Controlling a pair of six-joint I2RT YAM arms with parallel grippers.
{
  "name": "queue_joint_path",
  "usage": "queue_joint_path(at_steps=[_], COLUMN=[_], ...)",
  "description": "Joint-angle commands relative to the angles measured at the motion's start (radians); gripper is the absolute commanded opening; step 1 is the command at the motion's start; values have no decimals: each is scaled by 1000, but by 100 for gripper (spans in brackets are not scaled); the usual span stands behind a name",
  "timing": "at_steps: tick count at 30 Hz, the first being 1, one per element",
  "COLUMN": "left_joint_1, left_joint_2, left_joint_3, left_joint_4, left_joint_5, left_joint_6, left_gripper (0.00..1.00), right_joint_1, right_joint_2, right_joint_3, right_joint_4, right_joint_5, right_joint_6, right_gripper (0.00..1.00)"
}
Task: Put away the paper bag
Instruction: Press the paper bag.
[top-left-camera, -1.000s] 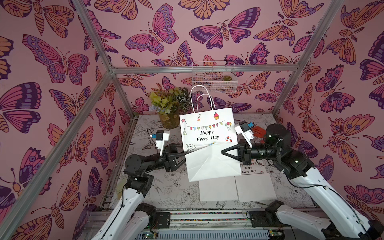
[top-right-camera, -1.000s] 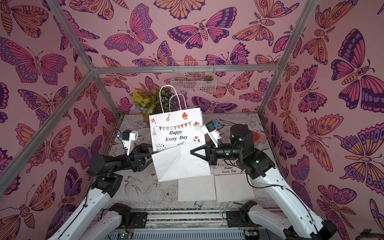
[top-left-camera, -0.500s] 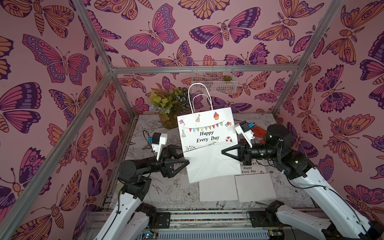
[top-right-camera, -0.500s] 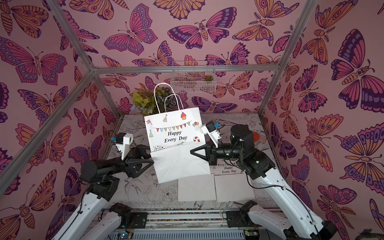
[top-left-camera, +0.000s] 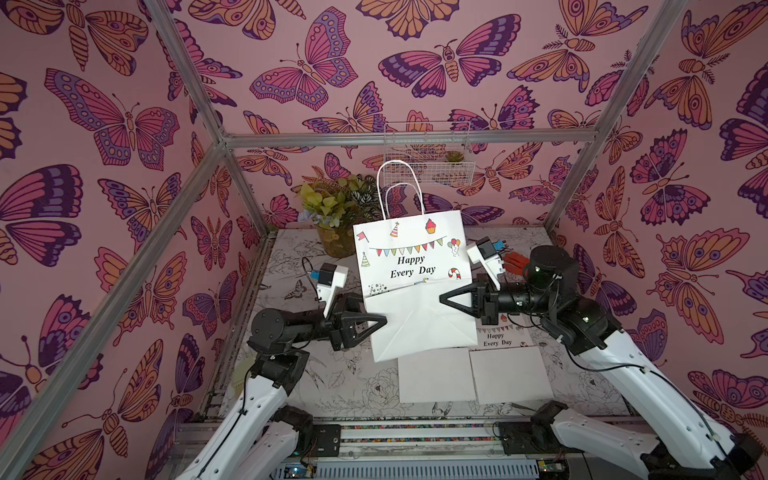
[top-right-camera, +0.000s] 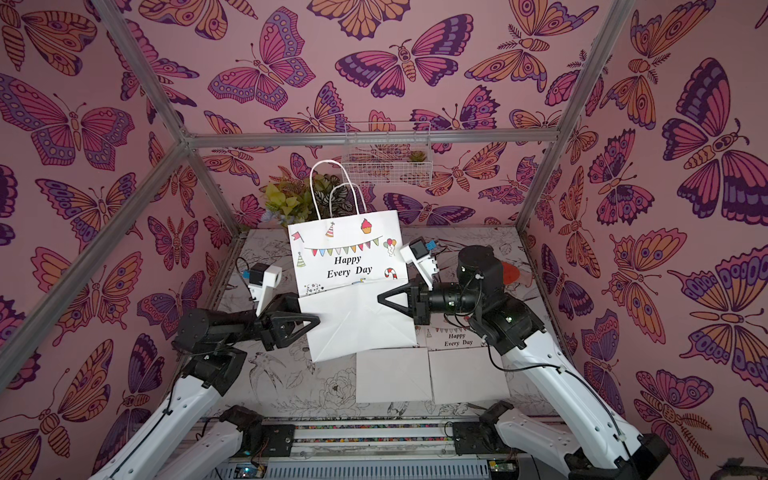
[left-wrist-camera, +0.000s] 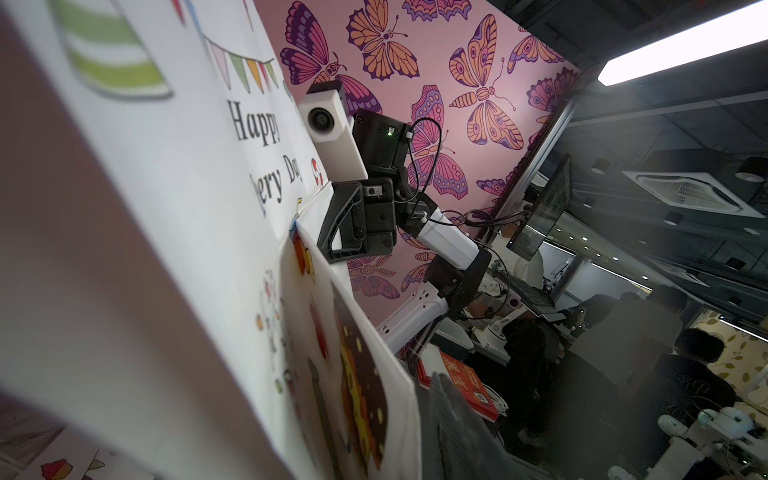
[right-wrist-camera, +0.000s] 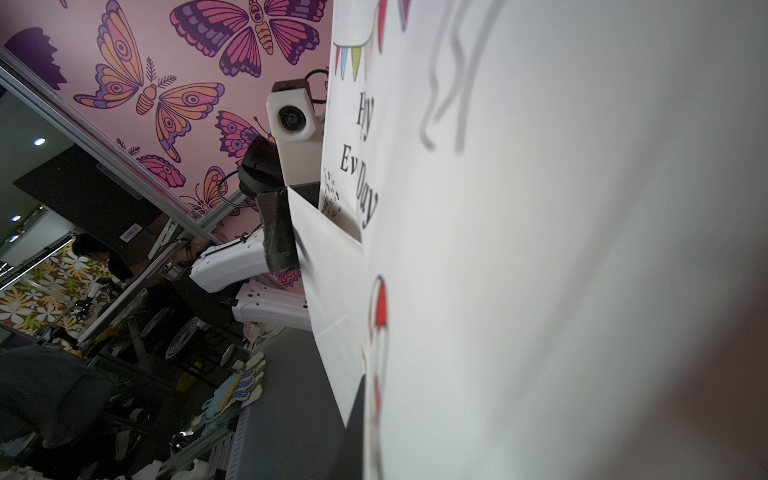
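The paper bag (top-left-camera: 415, 257) hangs above the worktop (top-left-camera: 340, 386) with its bottom folded up flat, likely for storing, the right claw (top-left-camera: 441, 299) pinched tight on one side while the left claw (top-left-camera: 385, 319) sits at the other side, its grip too hidden to tell.

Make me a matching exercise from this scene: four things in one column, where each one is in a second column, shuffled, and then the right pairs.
Things
1. bag
2. plant
3. wire basket
4. folded bags

Places
A. hung on the back wall
B. lying flat near the front of the table
C. held up off the table
D. standing at the back of the table

Pairs: 1-C, 2-D, 3-A, 4-B
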Motion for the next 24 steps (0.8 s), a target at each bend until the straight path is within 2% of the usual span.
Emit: queue_joint_path(at_steps=[1,5,8,10,13,20,24], left_joint_1=[-8,-8,-8,-9,-9,-9,-11], left_joint_2=[-4,6,13,18,24,26,24], left_joint_3=[19,21,21,20,21,24,24], left_joint_4=[-72,-82,-83,-82,-83,-82,-78], left_joint_5=[12,-8,-17,-25,-34,-57,-62], left_joint_6=[81,94,96,94,92,94,92], left_gripper=[40,18,12,15,23,25,37], right_joint_1=[0,0,0,1,3,16,19], right_joint_2=[-24,-34,-40,-41,-37,-27,-21], right_joint_3=[31,15,-3,-8,-16,-38,-45], right_joint_4=[6,-18,-13,-15,-22,5,16], right_joint_5=[32,9,-17,-31,-45,-61,-60], right_joint_6=[15,9,15,16,11,22,25], right_gripper=[0,0,0,0,0,0,0])
